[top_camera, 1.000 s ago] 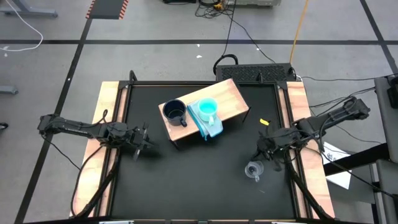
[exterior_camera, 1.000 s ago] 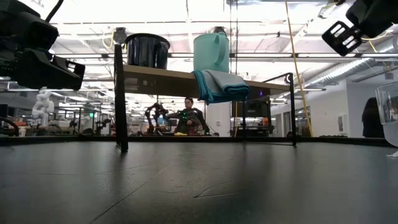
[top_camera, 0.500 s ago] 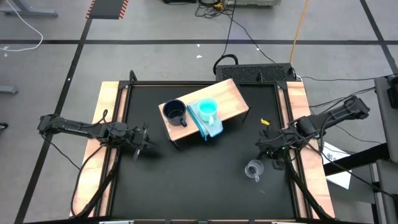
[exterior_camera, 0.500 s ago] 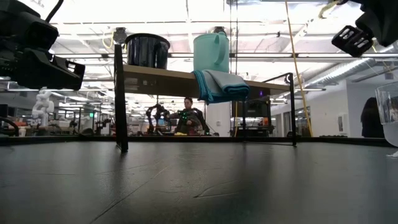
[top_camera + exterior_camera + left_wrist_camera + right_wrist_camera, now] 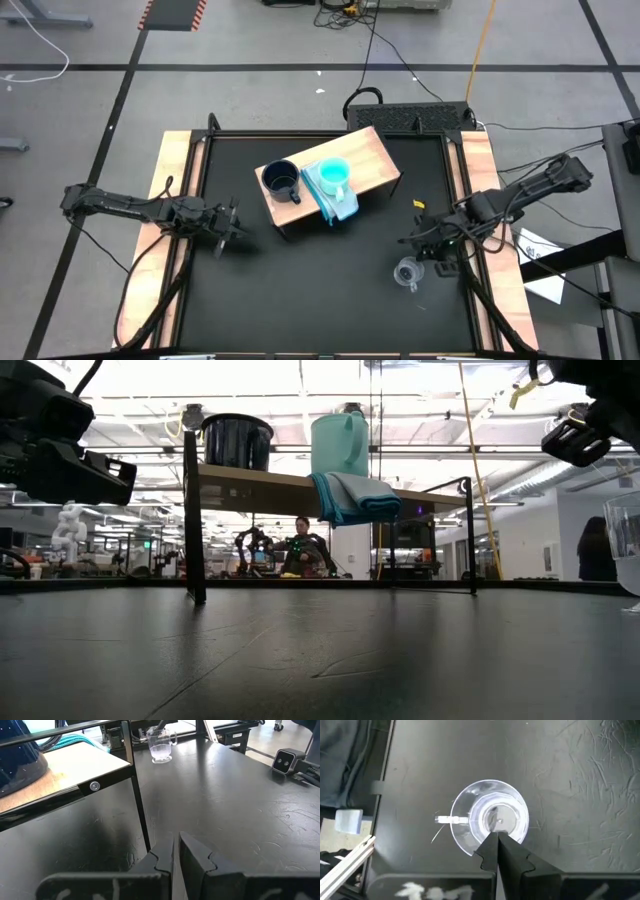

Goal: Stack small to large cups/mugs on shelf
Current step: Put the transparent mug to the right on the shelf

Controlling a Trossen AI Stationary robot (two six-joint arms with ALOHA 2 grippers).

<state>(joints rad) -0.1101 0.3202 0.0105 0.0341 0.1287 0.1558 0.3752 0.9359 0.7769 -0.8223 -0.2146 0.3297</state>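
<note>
- The clear glass mug stands upright on the black table, right under the right gripper, its mouth open to the top and its handle sticking out sideways.
- The right gripper's fingers are pressed together and hold nothing, so they look like they must spread first.
- The left gripper, almost shut and empty, waits far across the table.
- The shelf, with the dark mug, turquoise cup and blue cloth, is well away; nothing stands between.

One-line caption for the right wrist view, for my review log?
Right hand, fingers shut, poised directly above the clear glass mug standing upright on the black table.
</note>
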